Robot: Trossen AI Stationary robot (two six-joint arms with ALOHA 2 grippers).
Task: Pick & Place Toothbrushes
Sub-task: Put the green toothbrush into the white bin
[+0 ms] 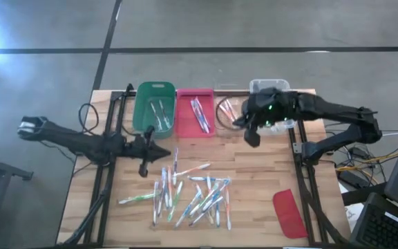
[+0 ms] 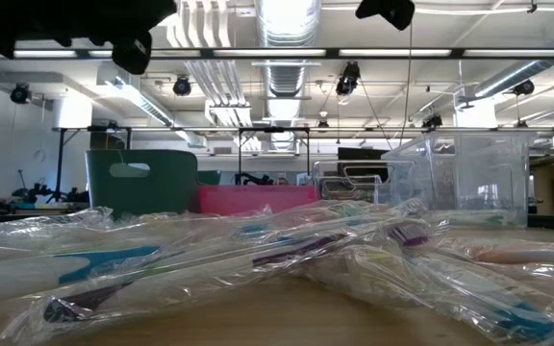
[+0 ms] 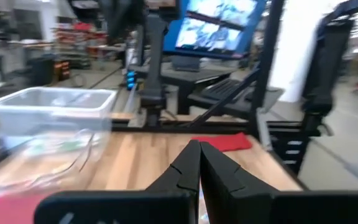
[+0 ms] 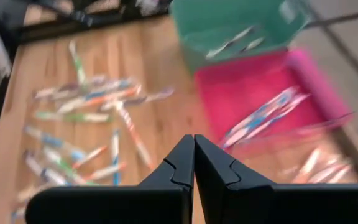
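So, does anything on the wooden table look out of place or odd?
One thing: the flat red oblong lid lies alone near the table's front right corner, far from the row of bins. The scattered wrapped toothbrushes simply await sorting.

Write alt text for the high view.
A pile of toothbrushes lies loose on a wooden table below a row of green, pink and clear bins. Left gripper and right gripper are shut, empty.

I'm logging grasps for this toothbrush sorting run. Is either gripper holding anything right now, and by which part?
Nothing is held. The left gripper and the right gripper are both shut with nothing between their fingers.
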